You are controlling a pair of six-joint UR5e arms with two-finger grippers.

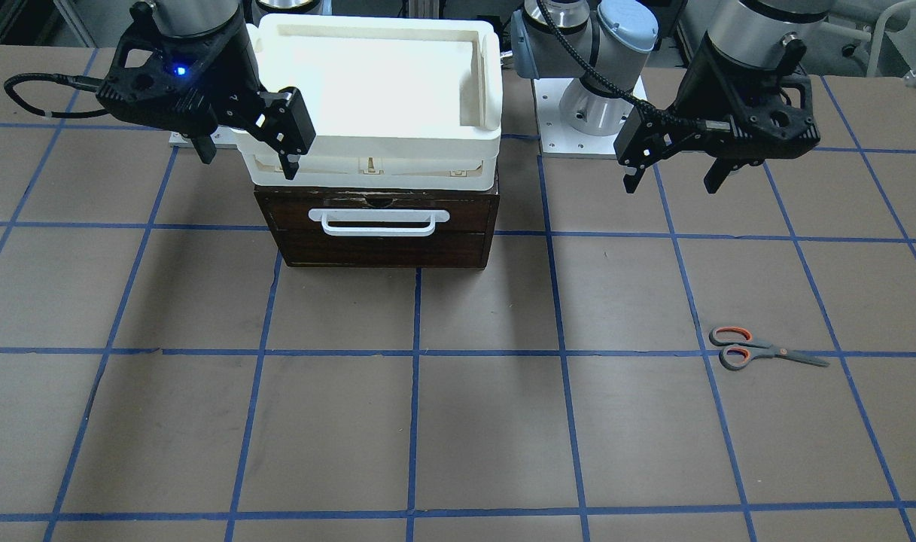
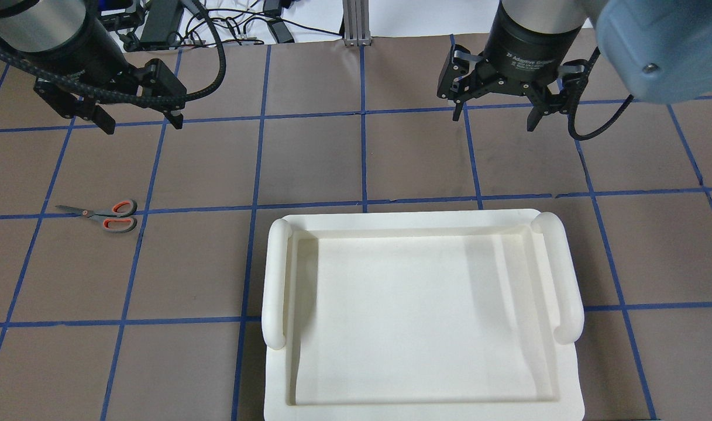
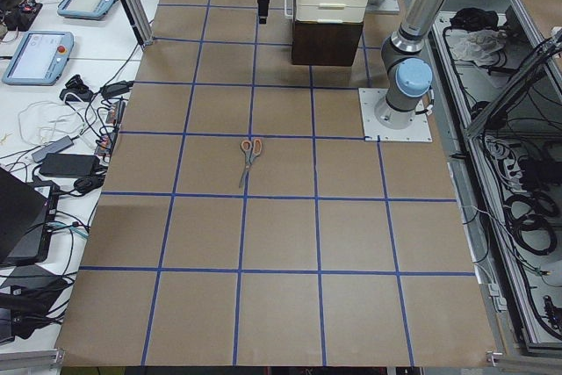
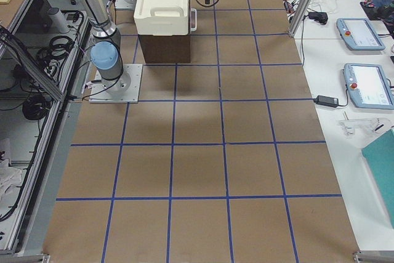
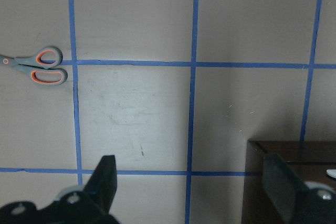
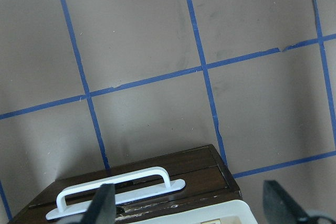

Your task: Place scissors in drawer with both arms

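The scissors (image 1: 759,350) lie flat on the brown mat on the robot's left side; they also show in the overhead view (image 2: 101,213), the left side view (image 3: 249,155) and the left wrist view (image 5: 37,66). The dark brown drawer (image 1: 378,226) is closed, its white bar handle (image 1: 382,220) facing the operators. My left gripper (image 1: 672,177) hangs open and empty in the air, well back from the scissors. My right gripper (image 1: 248,162) is open and empty, above and just beside the drawer's front corner (image 6: 157,182).
A white plastic tray (image 1: 375,90) sits on top of the drawer box and hides it in the overhead view (image 2: 420,316). The mat is marked with a blue tape grid. The left arm's base plate (image 1: 589,124) stands beside the box.
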